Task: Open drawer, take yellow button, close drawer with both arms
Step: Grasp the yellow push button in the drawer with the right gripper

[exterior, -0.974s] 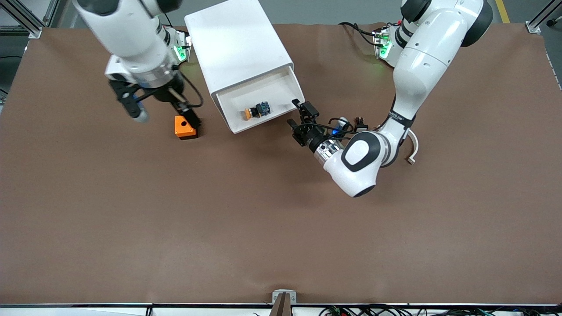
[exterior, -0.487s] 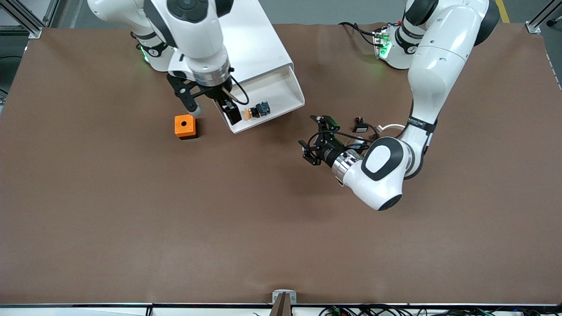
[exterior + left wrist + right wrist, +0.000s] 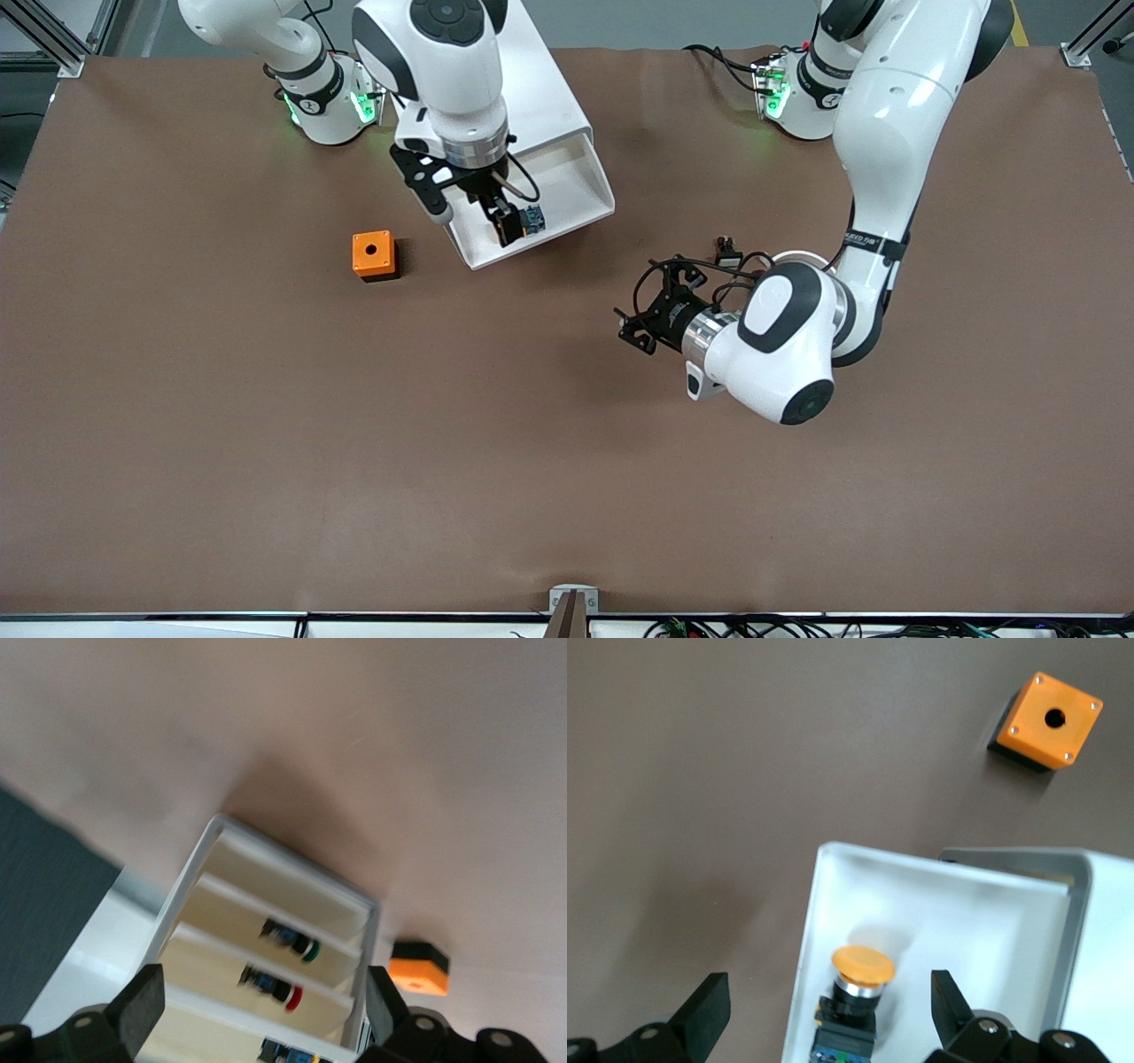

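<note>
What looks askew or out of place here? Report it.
The cabinet sits at an angle to the table edges. Its top drawer is pulled out, the button lying on its side inside. Otherwise nothing stands out; nothing spilled or visibly damaged.

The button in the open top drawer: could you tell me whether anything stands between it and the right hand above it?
Nothing visible does. The button lies alone in the pulled-out drawer, and the right hand hangs open over it, one finger out over the table and the other over the tray. The left hand is open over bare table, well clear.
</note>
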You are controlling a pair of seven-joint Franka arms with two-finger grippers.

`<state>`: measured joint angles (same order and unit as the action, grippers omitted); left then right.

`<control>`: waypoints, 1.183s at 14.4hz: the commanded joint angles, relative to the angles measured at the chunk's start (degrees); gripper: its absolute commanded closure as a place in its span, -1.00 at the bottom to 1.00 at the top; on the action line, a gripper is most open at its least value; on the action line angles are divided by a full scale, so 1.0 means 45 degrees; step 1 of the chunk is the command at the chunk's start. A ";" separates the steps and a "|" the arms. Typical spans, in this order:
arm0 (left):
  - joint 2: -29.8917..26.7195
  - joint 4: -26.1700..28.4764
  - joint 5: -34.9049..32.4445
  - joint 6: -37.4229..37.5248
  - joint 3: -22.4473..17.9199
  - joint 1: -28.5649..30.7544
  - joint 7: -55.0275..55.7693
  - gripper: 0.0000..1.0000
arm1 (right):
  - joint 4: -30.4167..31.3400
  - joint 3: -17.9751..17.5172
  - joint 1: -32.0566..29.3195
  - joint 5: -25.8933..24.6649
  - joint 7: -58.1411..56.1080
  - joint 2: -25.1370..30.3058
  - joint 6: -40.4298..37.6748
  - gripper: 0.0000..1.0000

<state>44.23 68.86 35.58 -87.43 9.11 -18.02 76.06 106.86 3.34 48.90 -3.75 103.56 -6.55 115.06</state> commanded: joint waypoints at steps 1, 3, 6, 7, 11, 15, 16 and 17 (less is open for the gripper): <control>-0.0725 0.0167 -0.1728 -0.1368 0.0026 -0.0525 -0.0923 -1.00 | 0.0763 0.0136 0.0597 -0.0609 0.0949 0.0107 0.0736 -1.00; -0.0864 0.0187 -0.2902 -0.2364 0.0027 -0.0974 -0.1179 -1.00 | 0.0902 0.0136 0.0832 -0.1078 0.1652 -0.0243 0.1167 -1.00; -0.0922 0.0187 -0.4133 -0.3149 0.0046 -0.1248 -0.1199 -1.00 | 0.0882 0.0136 0.1087 -0.1197 0.2143 -0.0693 0.1578 -1.00; -0.0942 0.0206 -0.4679 -0.3286 0.0046 -0.1404 -0.1199 -1.00 | 0.0882 0.0136 0.1107 -0.1197 0.2143 -0.0694 0.1579 -1.00; -0.0942 0.0206 -0.5932 -0.3716 0.0046 -0.1834 -0.1277 -1.00 | 0.0804 0.0117 0.1107 -0.1255 0.2026 -0.0694 0.1482 0.90; -0.0942 0.0206 -0.7006 -0.3736 0.0046 -0.2419 -0.1278 -1.00 | 0.0610 0.0136 0.1030 -0.1431 0.1734 -0.0674 0.1209 1.00; -0.0961 0.0187 -0.7221 -0.3736 0.0046 -0.2498 -0.1239 -1.00 | 0.0454 0.0155 0.0971 -0.1431 0.1540 -0.0655 0.1111 1.00; -0.0961 0.0187 -0.7359 -0.3736 0.0046 -0.2557 -0.1219 -1.00 | 0.0221 0.0213 0.0854 -0.1431 0.1113 -0.0635 0.0840 1.00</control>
<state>41.01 68.86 4.67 -103.65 9.53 -28.58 70.98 109.77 3.70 53.11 -8.94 110.74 -10.02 121.20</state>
